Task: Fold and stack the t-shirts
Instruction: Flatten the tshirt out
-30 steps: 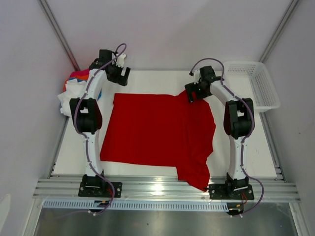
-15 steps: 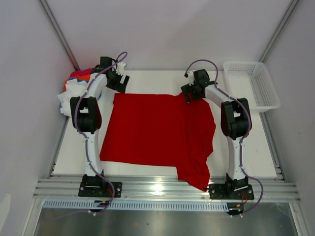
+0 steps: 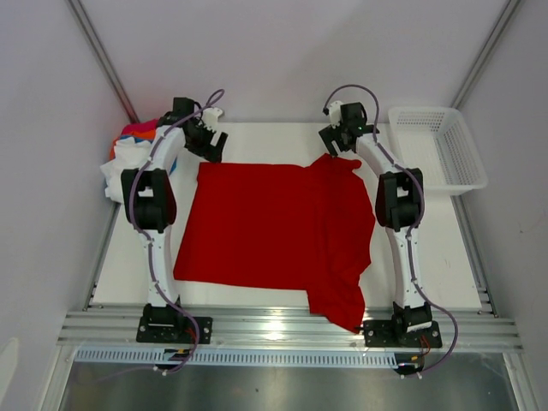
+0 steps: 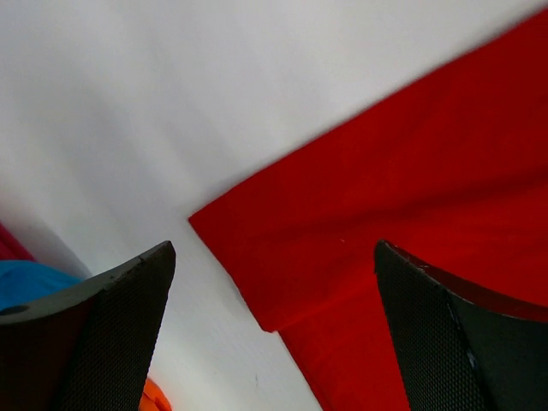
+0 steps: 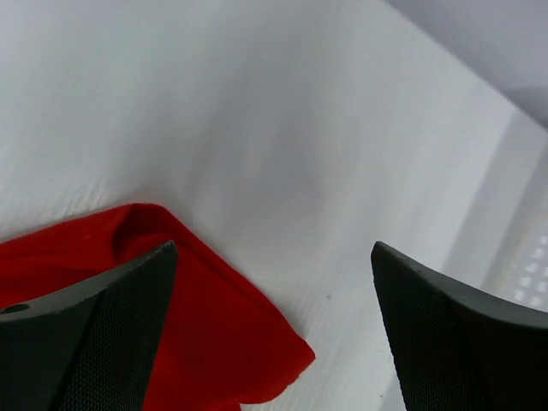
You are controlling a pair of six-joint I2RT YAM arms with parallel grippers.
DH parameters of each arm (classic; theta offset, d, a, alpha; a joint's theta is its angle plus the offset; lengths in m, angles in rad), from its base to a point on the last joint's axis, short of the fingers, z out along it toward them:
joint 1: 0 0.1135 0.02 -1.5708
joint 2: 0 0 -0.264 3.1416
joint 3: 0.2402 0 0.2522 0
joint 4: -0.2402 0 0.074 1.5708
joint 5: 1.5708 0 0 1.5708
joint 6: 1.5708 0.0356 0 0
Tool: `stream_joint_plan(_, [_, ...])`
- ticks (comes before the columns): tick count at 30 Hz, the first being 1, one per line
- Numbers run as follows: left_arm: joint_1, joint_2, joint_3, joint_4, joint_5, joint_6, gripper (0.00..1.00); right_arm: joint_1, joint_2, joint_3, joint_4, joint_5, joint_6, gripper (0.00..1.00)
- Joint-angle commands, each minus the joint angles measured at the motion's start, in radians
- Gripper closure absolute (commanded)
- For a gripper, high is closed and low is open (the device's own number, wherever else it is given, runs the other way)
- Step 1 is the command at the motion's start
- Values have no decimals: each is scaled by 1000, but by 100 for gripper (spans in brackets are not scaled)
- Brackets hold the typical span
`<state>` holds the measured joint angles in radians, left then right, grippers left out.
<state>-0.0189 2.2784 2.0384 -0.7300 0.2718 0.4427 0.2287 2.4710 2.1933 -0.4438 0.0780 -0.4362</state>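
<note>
A large red t-shirt (image 3: 274, 227) lies spread on the white table (image 3: 257, 137), its near right part hanging over the front edge. My left gripper (image 3: 210, 141) hovers open over the shirt's far left corner (image 4: 257, 257), nothing between its fingers (image 4: 274, 248). My right gripper (image 3: 342, 141) is open just beyond the far right corner, where a rumpled red flap (image 5: 214, 342) lies partly under the left finger (image 5: 111, 325). Other t-shirts sit piled at the far left: white (image 3: 120, 163), with orange, pink and blue (image 3: 137, 130) behind.
A white plastic mesh basket (image 3: 441, 150) stands at the far right of the table. Grey walls close in on both sides and behind. A metal rail (image 3: 282, 330) carrying both arm bases runs along the near edge.
My right gripper has drawn back from over the shirt's far right part toward the far edge, uncovering the rumpled corner. The left gripper has dipped slightly toward the far left corner.
</note>
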Motion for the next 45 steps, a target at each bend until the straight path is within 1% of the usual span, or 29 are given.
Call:
stream_joint_plan(1, [4,15,110,-171,170,99,1,-2,45,85,-154,-106,-35,5])
stream_joint_plan(2, [1,53,171,-199,170,103,1,1,45,80,-157,-109,-38,5])
stream_joint_plan(3, [-1,64,180,-216,167,105,1,3,46,77,-165,-121,-41,5])
stream_joint_plan(9, [-1,70,134,-236,141,113,1,14,51,69,-219,-181,-41,5])
stream_joint_plan(11, [-3,85,158,-278,153,116,1,17,51,69,-236,-191,-42,5])
stream_joint_plan(12, [-3,95,172,-323,161,116,1,15,48,69,-239,-193,-42,5])
stream_joint_plan(14, [-3,116,189,-341,139,93,1,20,45,66,-240,-198,-42,7])
stream_joint_plan(16, [-1,124,190,-324,84,71,1,23,43,65,-242,-202,-39,11])
stream_joint_plan(17, [-1,127,197,-325,73,61,1,21,43,63,-243,-210,-38,19])
stream_joint_plan(19, [-1,139,204,-338,46,56,1,23,42,63,-251,-215,-38,28])
stream_joint_plan(20, [-3,142,209,-342,34,54,1,24,39,59,-254,-218,-36,39])
stream_joint_plan(22, [-1,142,204,-341,-5,54,1,24,32,45,-250,-218,-36,48])
stream_joint_plan(23, [2,141,201,-336,-12,53,1,26,31,39,-248,-219,-35,58])
stream_joint_plan(25, [7,136,203,-322,-26,45,1,24,23,20,-239,-221,-33,67])
stream_joint_plan(26, [7,133,195,-313,-45,41,1,24,19,16,-236,-221,-32,74])
stream_joint_plan(27, [10,128,195,-299,-55,33,1,24,16,8,-233,-218,-32,78])
stream_joint_plan(29, [10,119,181,-260,-101,18,1,26,11,2,-230,-218,-30,83])
stream_joint_plan(34, [10,92,148,-158,-192,-30,1,26,-7,-26,-219,-216,-30,82])
stream_joint_plan(36, [10,119,195,-205,-178,-44,1,26,-10,-29,-217,-218,-29,82])
stream_joint_plan(38, [10,150,294,-300,-137,-73,1,24,-14,-30,-220,-225,-24,82])
stream_joint_plan(39, [10,159,308,-316,-105,-85,1,24,-17,-32,-223,-230,-19,82])
stream_joint_plan(42, [11,171,304,-336,-68,-124,1,26,-30,-44,-223,-250,-6,82])
stream_joint_plan(44, [11,194,304,-348,-66,-125,1,27,-46,-62,-217,-260,-1,82])
stream_joint_plan(45, [11,202,307,-358,-72,-127,5,29,-49,-69,-217,-262,1,81])
